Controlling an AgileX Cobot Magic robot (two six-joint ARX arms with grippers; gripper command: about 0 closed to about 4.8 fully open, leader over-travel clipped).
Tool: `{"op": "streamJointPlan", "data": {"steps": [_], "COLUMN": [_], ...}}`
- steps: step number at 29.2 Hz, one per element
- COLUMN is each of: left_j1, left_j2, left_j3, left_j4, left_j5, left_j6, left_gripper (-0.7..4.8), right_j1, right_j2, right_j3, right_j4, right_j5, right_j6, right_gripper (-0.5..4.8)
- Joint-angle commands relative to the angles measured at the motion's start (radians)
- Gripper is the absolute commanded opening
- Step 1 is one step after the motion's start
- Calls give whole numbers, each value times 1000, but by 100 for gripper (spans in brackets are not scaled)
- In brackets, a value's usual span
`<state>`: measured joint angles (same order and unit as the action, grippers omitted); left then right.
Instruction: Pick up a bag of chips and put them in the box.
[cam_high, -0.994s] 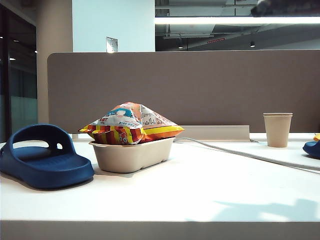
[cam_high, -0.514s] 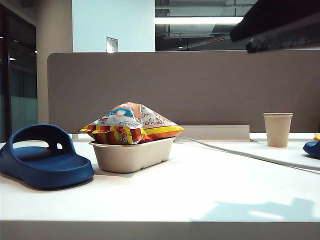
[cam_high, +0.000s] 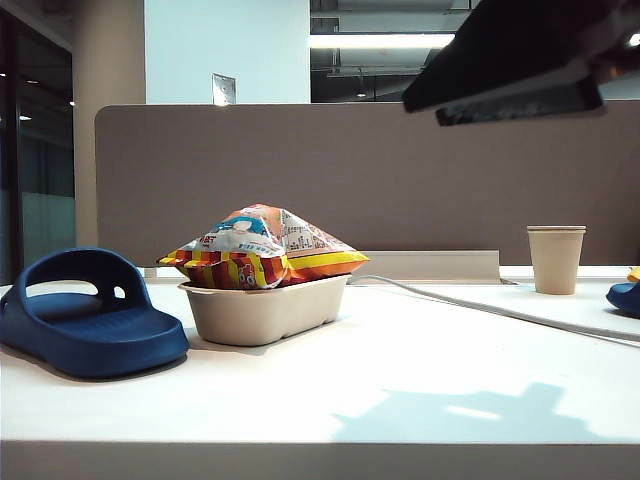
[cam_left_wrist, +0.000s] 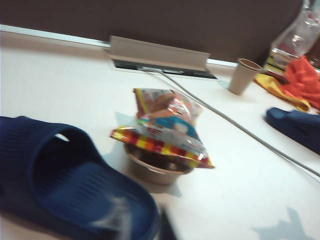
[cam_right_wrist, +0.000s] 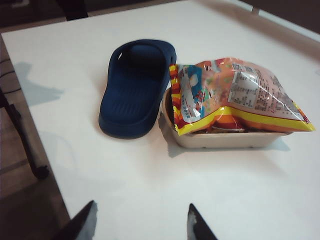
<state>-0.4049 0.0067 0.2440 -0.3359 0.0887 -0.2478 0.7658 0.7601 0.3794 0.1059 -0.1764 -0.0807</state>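
Right gripper aloft at upper right, angled down toward the left, jaws parted, nothing between them. Left gripper near, blurred, state unreadable.

My exterior camera sits low at the table edge, looking level across it at the grey partition, with the box fairly near. My left wrist camera looks down at a slant toward that same partition, blurred. My right wrist camera looks down from the right side, toward the table's left end. All three share the bag of chips, the box and the blue slipper.
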Motion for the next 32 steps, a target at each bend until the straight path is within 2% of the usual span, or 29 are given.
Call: {"op": "streamJointPlan", "data": {"steps": [1, 3, 7, 15, 18, 22, 32], "left_j1": [0, 0, 0, 0, 0, 0, 0], "left_j2": [0, 0, 0, 0, 0, -1, 0], "left_j3": [-28, -47, -93, -148, -158, -171, -230], "left_j4": [54, 67, 128, 171, 179, 183, 233], "left_j5": [51, 64, 120, 140, 140, 141, 145], "left_j6": [68, 84, 84, 83, 83, 83, 83], "left_gripper": [74, 74, 47, 47, 42, 16, 17], "right_j1": [1, 1, 1, 1, 1, 1, 1], "right_j2": [14, 16, 16, 17, 17, 17, 22], "right_j3": [-39, -66, -104, -144, -157, -172, -215], "right_j4": [143, 207, 274, 274, 292, 332, 349], "right_j5": [-3, -3, -3, -2, -2, -2, -6], "right_j6": [-2, -2, -6, -30, -33, -34, -48], "right_gripper": [229, 224, 168, 162, 134, 134, 121]}}
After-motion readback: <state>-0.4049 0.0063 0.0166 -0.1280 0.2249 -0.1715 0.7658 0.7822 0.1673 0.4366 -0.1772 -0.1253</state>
